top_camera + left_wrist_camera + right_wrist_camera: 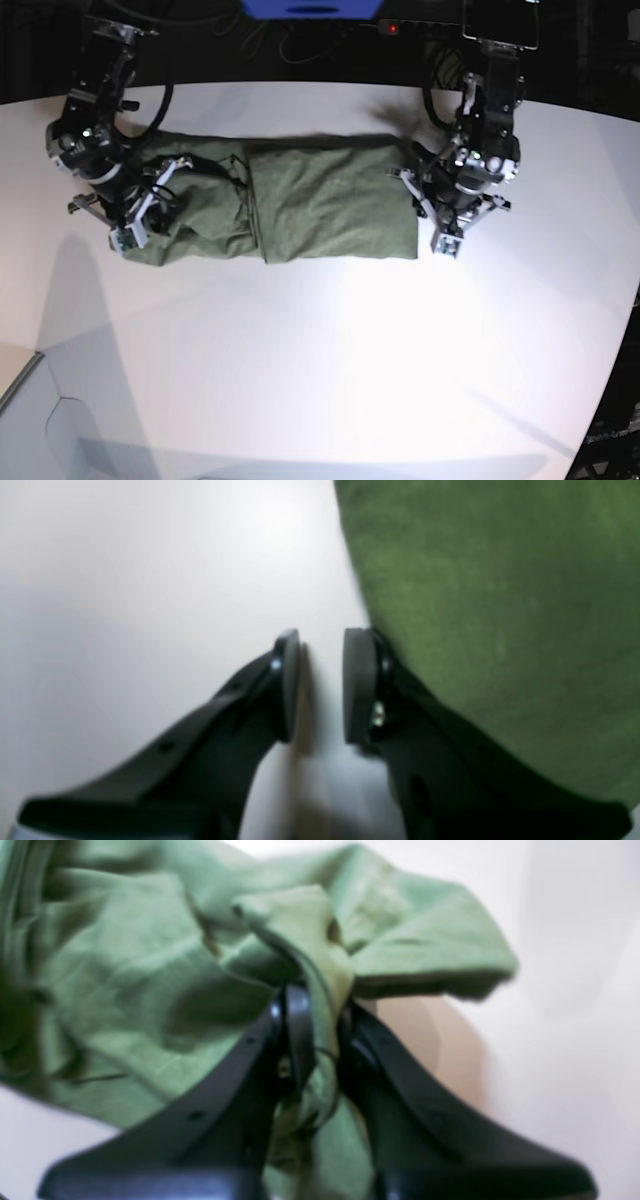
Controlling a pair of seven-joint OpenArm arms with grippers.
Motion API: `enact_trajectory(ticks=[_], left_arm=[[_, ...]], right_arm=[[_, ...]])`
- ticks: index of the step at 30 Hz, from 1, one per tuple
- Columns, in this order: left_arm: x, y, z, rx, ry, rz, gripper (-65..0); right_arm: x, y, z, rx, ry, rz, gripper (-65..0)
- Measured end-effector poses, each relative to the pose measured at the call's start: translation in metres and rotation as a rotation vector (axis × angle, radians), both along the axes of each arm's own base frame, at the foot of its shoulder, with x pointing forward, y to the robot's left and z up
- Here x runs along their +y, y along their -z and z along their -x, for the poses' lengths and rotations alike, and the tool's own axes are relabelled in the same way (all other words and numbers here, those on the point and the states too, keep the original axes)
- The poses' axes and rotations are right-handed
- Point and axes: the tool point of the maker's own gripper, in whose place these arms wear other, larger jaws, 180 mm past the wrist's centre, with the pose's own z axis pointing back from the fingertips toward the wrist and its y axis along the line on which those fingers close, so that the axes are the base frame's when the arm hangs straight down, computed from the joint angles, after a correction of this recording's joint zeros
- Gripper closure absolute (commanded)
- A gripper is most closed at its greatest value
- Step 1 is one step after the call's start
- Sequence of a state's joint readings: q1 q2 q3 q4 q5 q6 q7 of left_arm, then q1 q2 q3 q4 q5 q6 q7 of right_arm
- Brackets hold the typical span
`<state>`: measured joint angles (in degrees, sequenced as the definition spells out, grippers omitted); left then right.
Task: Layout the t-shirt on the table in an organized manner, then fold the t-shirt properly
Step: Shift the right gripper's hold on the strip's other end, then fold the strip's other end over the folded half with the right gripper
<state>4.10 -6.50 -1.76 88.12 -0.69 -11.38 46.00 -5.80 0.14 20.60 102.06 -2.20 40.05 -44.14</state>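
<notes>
Black left gripper [321,687] is seen closest in the left wrist view: jaws slightly parted, bare white table visible in the gap, nothing held. Its outer pad [358,685] sits right at the edge of the plain olive-green cotton t-shirt [500,605]; actual contact cannot be confirmed.

Black right gripper [320,1025] is pressed nearly together, pinching a bunched fold of the t-shirt [300,930] between its jaws; crumpled cloth spreads beyond and to one side of the fingers.

In the base view the t-shirt [320,200] is laid as a long band on the large white smooth table [330,370], stretched between the two grippers, rumpled at the right gripper [140,215] end, flatter toward the left gripper [440,215].
</notes>
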Motion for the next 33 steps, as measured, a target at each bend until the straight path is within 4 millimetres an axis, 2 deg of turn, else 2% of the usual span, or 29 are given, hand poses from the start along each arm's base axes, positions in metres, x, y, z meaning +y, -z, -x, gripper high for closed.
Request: enact_trajectory(ticks=[3, 5, 15, 19, 22, 25, 28, 33], left_arm=[[0.000, 0.003, -0.001, -0.004, -0.003, 0.012, -14.9], [0.000, 0.003, -0.001, -0.003, -0.003, 0.013, -14.9], [-0.001, 0.004, 0.000, -0.010, 0.001, 0.012, -14.9], [-0.001, 0.004, 0.001, -0.011, -0.001, 0.013, -14.9], [-0.002, 0.005, 0.004, -0.014, 0.000, 0.016, -14.9], [-0.001, 0.004, 0.005, -0.012, -0.004, 0.014, -14.9], [-0.001, 0.001, 0.016, 0.001, -0.001, 0.006, -14.9], [-0.001, -0.001, 0.022, 0.008, -0.001, 0.001, -14.9]], right_arm=[[0.013, -0.015, -0.003, -0.041, -0.046, 0.018, 0.0], [0.030, -0.022, -0.003, -0.059, -0.097, 0.019, 0.0], [0.142, -0.040, 0.001, -0.112, -0.427, -0.023, 0.0], [0.190, -0.055, -0.001, -0.161, -0.568, -0.044, 0.0], [0.219, -0.053, 0.003, -0.159, -0.662, -0.059, 0.0], [0.231, -0.039, 0.001, -0.118, -0.703, -0.059, 0.0], [0.228, -0.022, -0.001, -0.068, -0.703, -0.043, 0.0], [0.227, -0.019, -0.006, -0.058, -0.705, -0.036, 0.0]])
